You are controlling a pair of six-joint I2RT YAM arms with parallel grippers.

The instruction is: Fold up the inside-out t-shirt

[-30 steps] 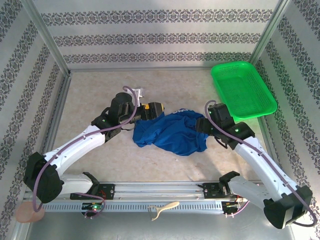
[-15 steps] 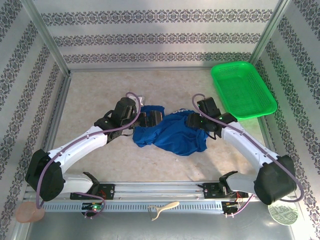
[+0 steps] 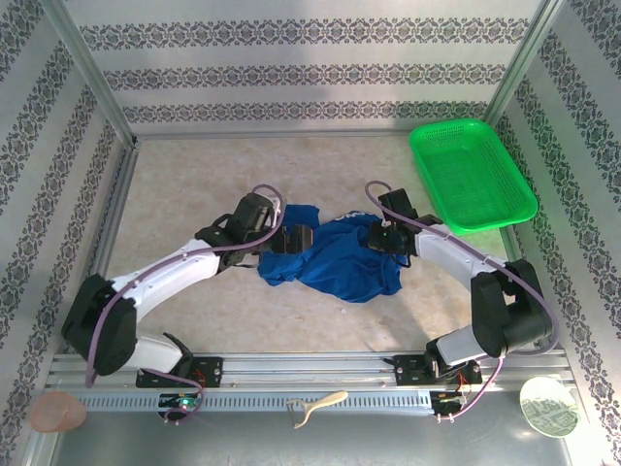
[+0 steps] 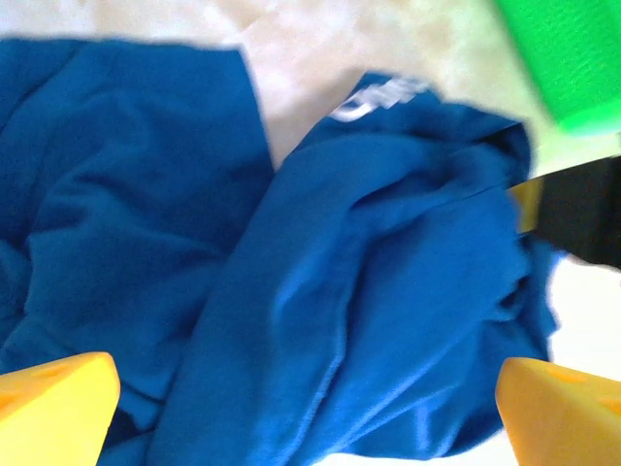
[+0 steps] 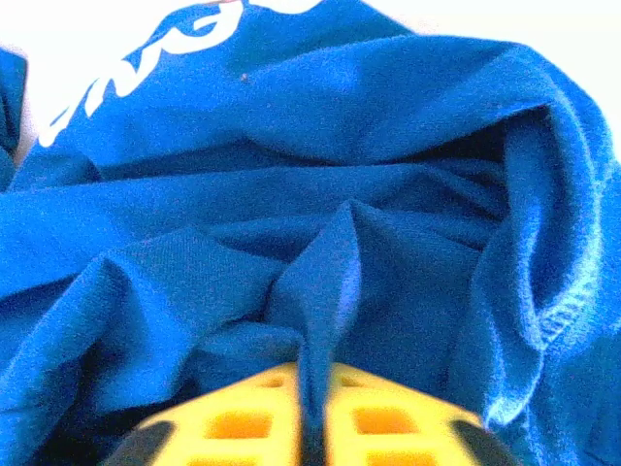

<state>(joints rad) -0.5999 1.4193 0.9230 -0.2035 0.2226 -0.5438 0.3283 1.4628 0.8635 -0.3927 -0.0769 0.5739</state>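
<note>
T-shirt (image 3: pixel 340 262) — royal blue and crumpled into a loose heap — lies near the middle of the worktop (image 3: pixel 184 184), between the two arms. From above, the left arm (image 3: pixel 175 272) reaches in to the heap's upper-left edge and the right arm (image 3: pixel 446 257) curves in to its upper-right edge, so the two wrists face each other across the cloth. In the left wrist view the left fingers (image 4: pixel 58 408) stand wide apart, their yellow tips at the bottom corners of the view, with rumpled blue cloth lying below and between them; they grip nothing. Pale lettering (image 4: pixel 374 97) shows on a fold at the far side of the heap, with bare worktop beyond it, and the dark body of the other wrist sits at the heap's right edge. In the right wrist view the right fingers (image 5: pixel 243 422) are drawn close together on a raised ridge of the t-shirt — the fold stands up between the two yellow pads, pinched there. A green mesh basket (image 3: pixel 473 175) sits at the far right of the worktop, well apart from the heap. Along the near edge, in front of the arm bases, lie a pale hook-shaped tool (image 3: pixel 315 406), a patterned round plate (image 3: pixel 548 406) and a pinkish disc (image 3: pixel 49 413).
</note>
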